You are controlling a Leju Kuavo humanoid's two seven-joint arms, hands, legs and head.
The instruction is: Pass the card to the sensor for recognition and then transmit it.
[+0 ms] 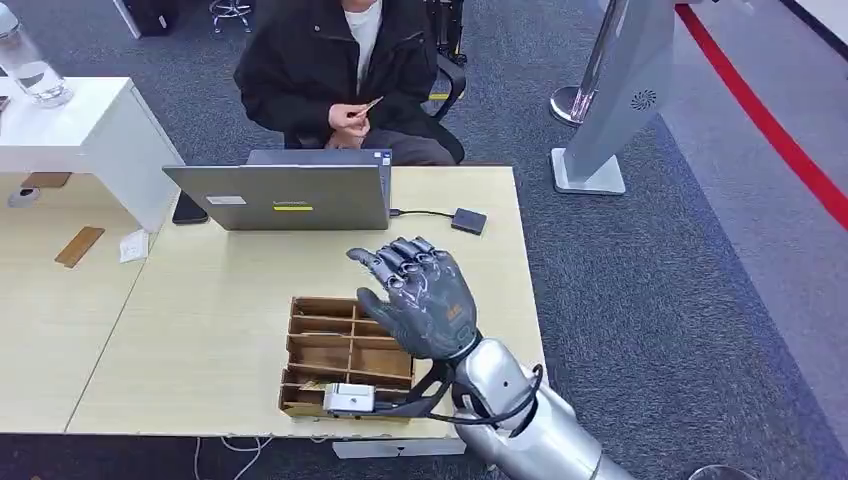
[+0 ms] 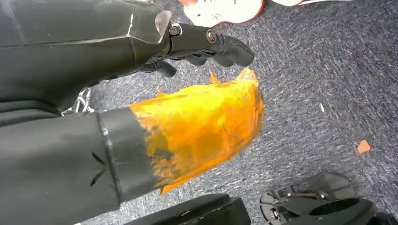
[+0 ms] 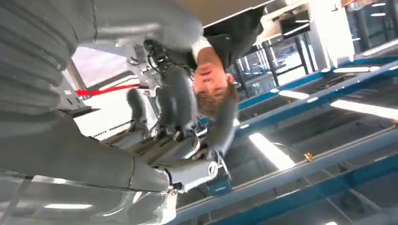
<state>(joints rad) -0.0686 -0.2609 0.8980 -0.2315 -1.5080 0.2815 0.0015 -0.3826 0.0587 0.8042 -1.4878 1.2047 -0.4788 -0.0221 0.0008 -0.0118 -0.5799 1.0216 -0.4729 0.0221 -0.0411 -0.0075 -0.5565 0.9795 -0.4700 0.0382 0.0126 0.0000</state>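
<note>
My right hand (image 1: 425, 295) is raised above the table with its back toward me, fingers spread and lightly bent, holding nothing. In the right wrist view the same hand (image 3: 178, 103) points its empty fingers toward the person. The person seated across the table pinches a small card (image 1: 371, 103) in their hands. A small black sensor box (image 1: 468, 221) lies on the table beyond my right hand, wired to the laptop (image 1: 290, 195). My left hand (image 2: 117, 51) hangs over grey carpet, and its orange-taped thumb (image 2: 202, 126) stands apart from the dark fingers (image 2: 211, 42), with nothing between them.
A wooden divided tray (image 1: 340, 355) sits under my right hand near the table's front edge, with my white wrist camera hanging over its front. A phone (image 1: 188, 210) lies left of the laptop. A white shelf (image 1: 90, 130) and a grey stand (image 1: 610, 110) flank the table.
</note>
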